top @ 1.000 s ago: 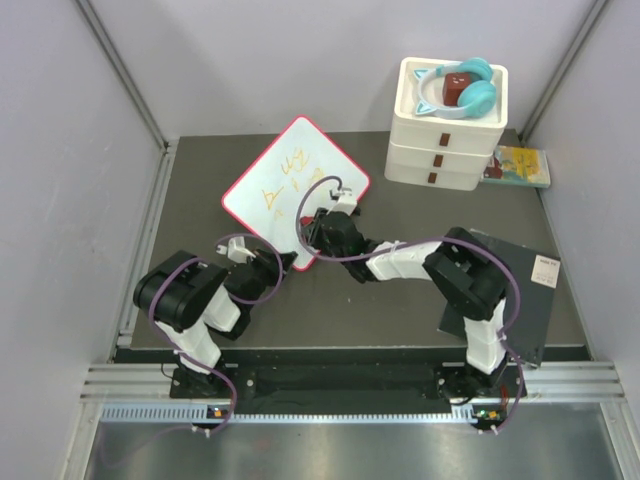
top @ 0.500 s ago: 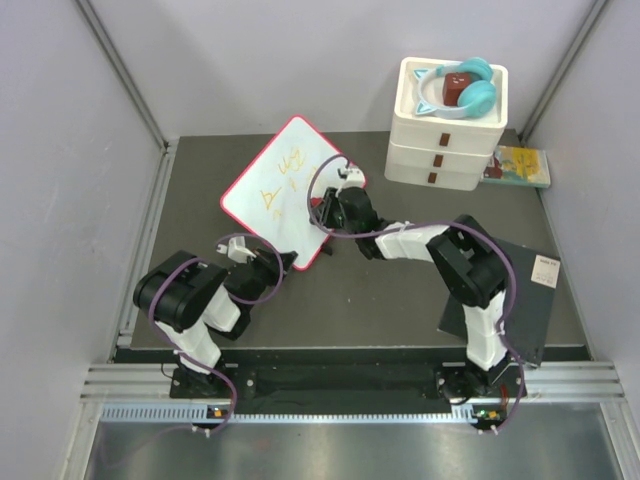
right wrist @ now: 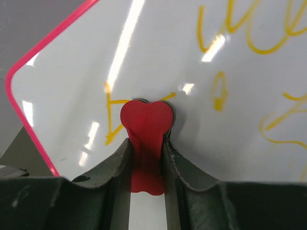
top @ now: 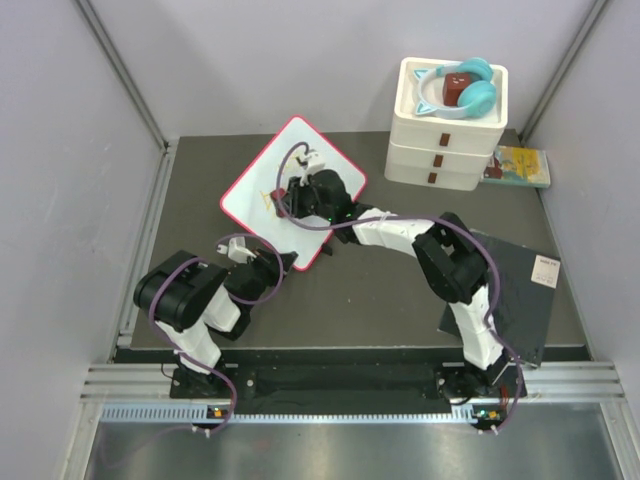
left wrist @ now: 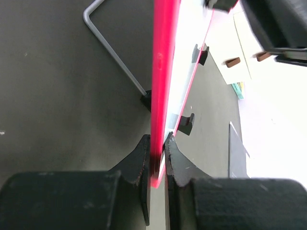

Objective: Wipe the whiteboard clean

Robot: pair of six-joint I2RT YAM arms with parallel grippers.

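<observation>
Since 1 second ago the right gripper (top: pixel 298 192) has swept from the near-right edge of the white, pink-red-rimmed whiteboard (top: pixel 250 200) across to its middle. Its fingers are nearly closed, pinching a small red heart-shaped eraser (right wrist: pixel 145 120) whose rounded top presses against the white face, on a yellow stroke. More yellow scribbles (right wrist: pixel 249 33) lie to the right of it in the wrist view.

The left gripper (top: pixel 285 262) has not shifted. Its 2 fingers (left wrist: pixel 144 153) are closed to a narrow slit around the board's red rim (left wrist: pixel 163 72) at the corner nearest the arms.

The board sits on the dark table (top: pixel 190 190), left of the white 3-drawer stack (top: pixel 440 150) and apart from it. It is turned diamond-wise: 1 corner faces the arms, the opposite one the back wall. Its slightly longer edges seem to run from near-left to far-right.
</observation>
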